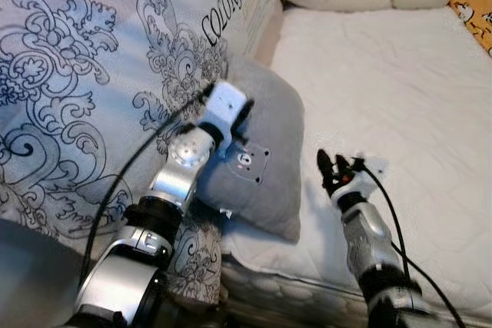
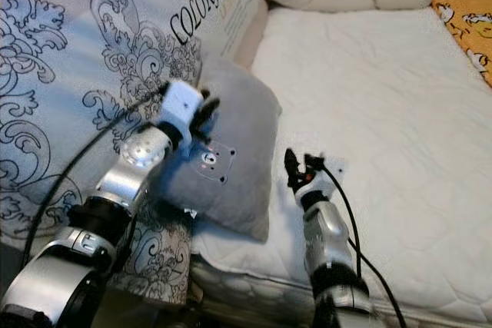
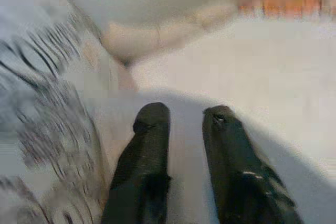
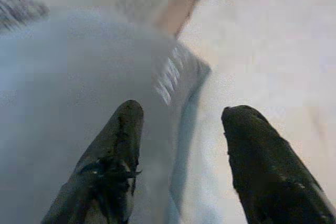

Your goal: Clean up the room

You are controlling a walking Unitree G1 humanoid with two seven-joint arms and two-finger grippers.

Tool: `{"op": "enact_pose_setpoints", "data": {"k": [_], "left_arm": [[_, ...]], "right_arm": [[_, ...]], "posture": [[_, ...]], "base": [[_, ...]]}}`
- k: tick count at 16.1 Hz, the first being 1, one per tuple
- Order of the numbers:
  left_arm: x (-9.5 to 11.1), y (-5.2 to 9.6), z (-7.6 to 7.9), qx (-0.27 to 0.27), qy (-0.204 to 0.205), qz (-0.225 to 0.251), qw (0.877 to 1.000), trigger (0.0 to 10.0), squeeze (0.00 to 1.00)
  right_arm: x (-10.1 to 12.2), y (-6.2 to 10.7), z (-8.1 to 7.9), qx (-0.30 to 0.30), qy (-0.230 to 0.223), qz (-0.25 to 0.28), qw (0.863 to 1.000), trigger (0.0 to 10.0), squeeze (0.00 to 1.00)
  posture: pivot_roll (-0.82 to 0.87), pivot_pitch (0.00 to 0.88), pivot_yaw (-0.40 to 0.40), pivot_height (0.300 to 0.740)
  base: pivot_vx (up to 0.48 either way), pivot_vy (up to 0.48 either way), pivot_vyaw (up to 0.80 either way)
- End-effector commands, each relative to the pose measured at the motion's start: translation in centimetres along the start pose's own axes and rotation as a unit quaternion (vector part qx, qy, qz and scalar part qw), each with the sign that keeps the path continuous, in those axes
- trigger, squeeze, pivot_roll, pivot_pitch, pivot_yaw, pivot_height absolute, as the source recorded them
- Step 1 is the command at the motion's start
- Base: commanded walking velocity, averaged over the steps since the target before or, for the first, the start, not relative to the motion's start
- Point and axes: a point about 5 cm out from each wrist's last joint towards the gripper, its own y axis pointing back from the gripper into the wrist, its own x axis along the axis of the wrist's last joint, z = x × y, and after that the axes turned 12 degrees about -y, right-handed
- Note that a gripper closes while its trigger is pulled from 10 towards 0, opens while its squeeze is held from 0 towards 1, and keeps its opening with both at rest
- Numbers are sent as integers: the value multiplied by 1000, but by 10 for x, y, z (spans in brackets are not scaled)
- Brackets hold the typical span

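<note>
On the white bed (image 1: 384, 74), left claw (image 1: 244, 113) parted over grey pillow (image 1: 269, 167), right claw (image 1: 332, 168) parted, duvet (image 1: 92, 74) lettered "COLORFUL".

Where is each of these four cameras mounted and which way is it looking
Left and right eye views: on the head, looking forward and down at the white mattress, grey pillow and patterned duvet; both silver arms show.
Left wrist view: along the open left gripper, over the pillow.
Right wrist view: along the open right gripper, at the pillow's edge.
Shared: all show the grey pillow and mattress.
</note>
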Motion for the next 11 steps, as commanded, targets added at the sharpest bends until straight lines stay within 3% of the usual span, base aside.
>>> {"op": "enact_pose_setpoints", "data": {"k": [1, 2, 4, 5, 7, 8, 9, 10, 11], "left_arm": [[10, 3, -9, 22, 15, 33, 999, 10000, 1000], [12, 5, -11, 21, 21, 40, 999, 10000, 1000], [22, 18, -17, 30, 76, 60, 995, 10000, 1000], [24, 31, -17, 36, 91, 69, 993, 10000, 1000], [20, 56, -11, 44, 82, 61, 994, 10000, 1000], [19, 67, -4, 41, 69, 52, 995, 10000, 1000], [19, 70, -3, 40, 69, 46, 996, 10000, 1000], [17, 75, -2, 46, 71, 34, 996, 10000, 1000], [16, 78, -1, 49, 73, 26, 996, 10000, 1000]], "right_arm": [[13, 0, -10, 26, 9, 35, 999, 10000, 1000], [17, 1, -13, 29, 11, 43, 999, 10000, 1000], [34, 6, -24, 37, 12, 67, 997, 10000, 1000], [47, 10, -33, 53, 30, 90, 994, 10000, 1000], [63, 16, -50, 80, 83, 109, 987, 10000, 1000], [66, 17, -53, 62, 115, 98, 987, 10000, 1000], [65, 18, -55, 62, 112, 91, 988, 10000, 1000], [66, 21, -62, 74, 108, 85, 988, 10000, 388], [64, 22, -66, 80, 107, 78, 988, 10000, 0]], "posture": [[-16, 0, 106, 740], [-18, 0, 106, 740], [-28, 0, 100, 740], [-33, 0, 92, 740], [-28, 0, 77, 740], [-15, 0, 59, 740], [-10, 0, 52, 740], [-9, 0, 47, 740], [-10, 0, 46, 740]], "base": [[0, 0, 0], [0, 0, 0], [0, 0, 0], [0, 0, 0], [0, 0, 0], [0, 0, 0], [0, 0, 0], [0, -398, 0], [0, -480, 0]]}}
